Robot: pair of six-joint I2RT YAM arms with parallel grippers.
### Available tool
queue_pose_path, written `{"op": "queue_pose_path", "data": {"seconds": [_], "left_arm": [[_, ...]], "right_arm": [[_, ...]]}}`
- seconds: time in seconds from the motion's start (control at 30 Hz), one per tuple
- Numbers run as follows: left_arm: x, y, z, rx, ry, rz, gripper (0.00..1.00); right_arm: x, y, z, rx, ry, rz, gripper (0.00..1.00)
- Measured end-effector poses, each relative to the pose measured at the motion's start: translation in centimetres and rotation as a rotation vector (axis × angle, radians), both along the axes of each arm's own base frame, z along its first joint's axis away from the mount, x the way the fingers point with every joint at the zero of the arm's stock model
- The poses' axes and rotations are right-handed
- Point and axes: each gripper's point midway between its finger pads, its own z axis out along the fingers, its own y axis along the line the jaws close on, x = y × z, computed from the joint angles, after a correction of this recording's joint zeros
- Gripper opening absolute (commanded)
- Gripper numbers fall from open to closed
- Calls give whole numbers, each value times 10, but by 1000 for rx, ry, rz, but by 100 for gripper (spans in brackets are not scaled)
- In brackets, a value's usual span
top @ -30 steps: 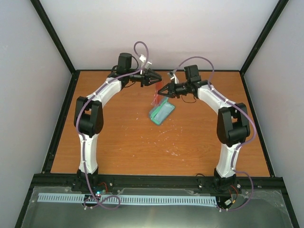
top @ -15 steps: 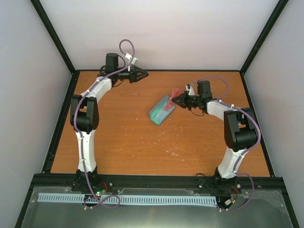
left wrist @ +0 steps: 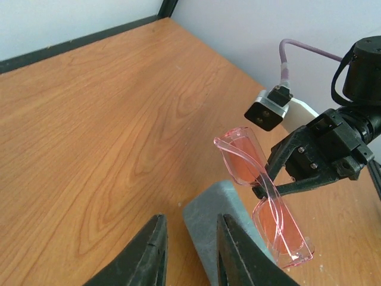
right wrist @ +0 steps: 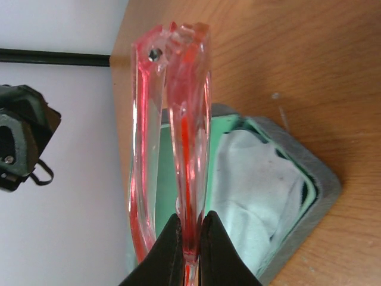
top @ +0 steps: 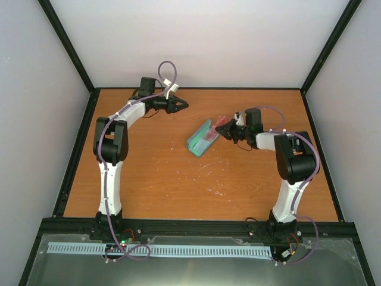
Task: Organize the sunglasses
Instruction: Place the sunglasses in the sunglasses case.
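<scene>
Pinkish-red see-through sunglasses are hanging folded just above the open grey-blue oblong case, long axis roughly along its length. I'm watching the right gripper pinching their frame tight. The left gripper, narrowly parted and empty, is hovering well apart from the case.

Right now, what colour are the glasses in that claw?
See-through pinkish red; the sunglasses show best in the left wrist view.
</scene>
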Motion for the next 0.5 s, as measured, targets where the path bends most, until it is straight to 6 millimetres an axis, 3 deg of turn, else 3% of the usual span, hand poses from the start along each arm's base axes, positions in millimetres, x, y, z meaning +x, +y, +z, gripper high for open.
{"op": "queue_pose_path", "data": {"seconds": [0.2, 0.33, 0.5], "left_arm": [[-7, -7, -28, 86, 28, 2, 24], [-15, -14, -47, 133, 53, -11, 25], [-23, -19, -57, 160, 67, -25, 25]], "right_arm": [[2, 5, -28, -3, 75, 8, 3], [4, 16, -32, 1, 86, 38, 3], [-2, 33, -36, 13, 103, 89, 3]]}}
